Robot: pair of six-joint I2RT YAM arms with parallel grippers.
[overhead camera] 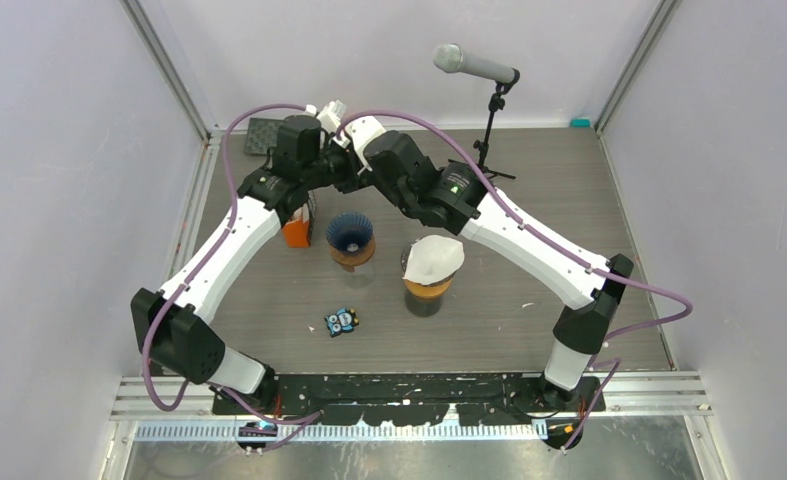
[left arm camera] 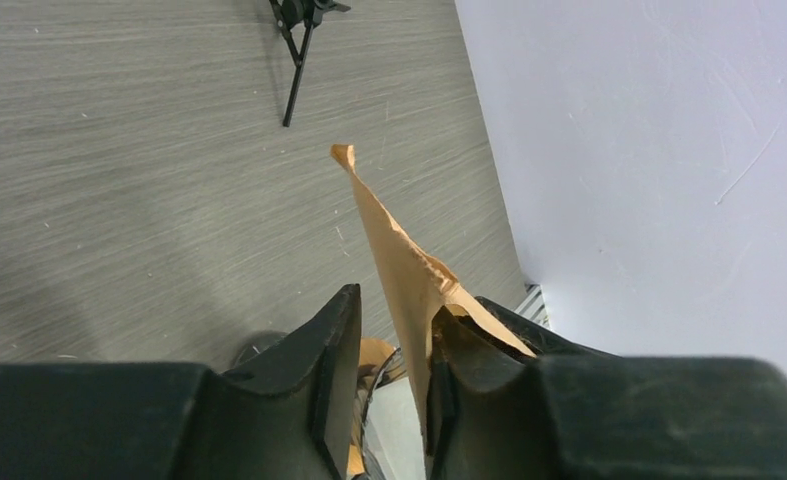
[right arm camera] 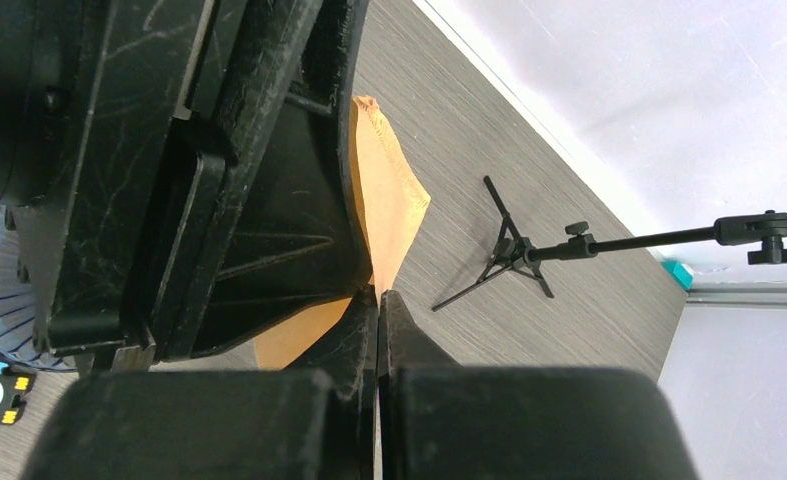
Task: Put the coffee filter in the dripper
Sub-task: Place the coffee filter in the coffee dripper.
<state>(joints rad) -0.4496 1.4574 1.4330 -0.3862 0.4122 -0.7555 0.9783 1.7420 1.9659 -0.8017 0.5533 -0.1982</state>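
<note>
Evidently the step in hand is readying the coffee filter (left arm camera: 399, 250) in the air, before any placing. The brown paper is hanging above the bench (overhead camera: 569, 210), toward its far edge and left of its middle, where the two arms are meeting.

The right gripper (right arm camera: 379, 300) is clenching one edge of the filter, its jaws pressed together on the paper. The left gripper (left arm camera: 397, 312) is standing with its jaws partly apart. The filter is leaning against one finger while the other is showing a clear gap, so I judge it is not pinching the paper.

The empty blue dripper (overhead camera: 351, 234) is sitting nearer the middle of the bench, well below the filter. A second dripper (overhead camera: 427, 290) beside it is already carrying a white filter (overhead camera: 434, 255), so the blue one is looking like the target.

The next move is probably calling for the cone to be spread open. One gripper would then be carrying it over the blue dripper and lowering it point down.
</note>
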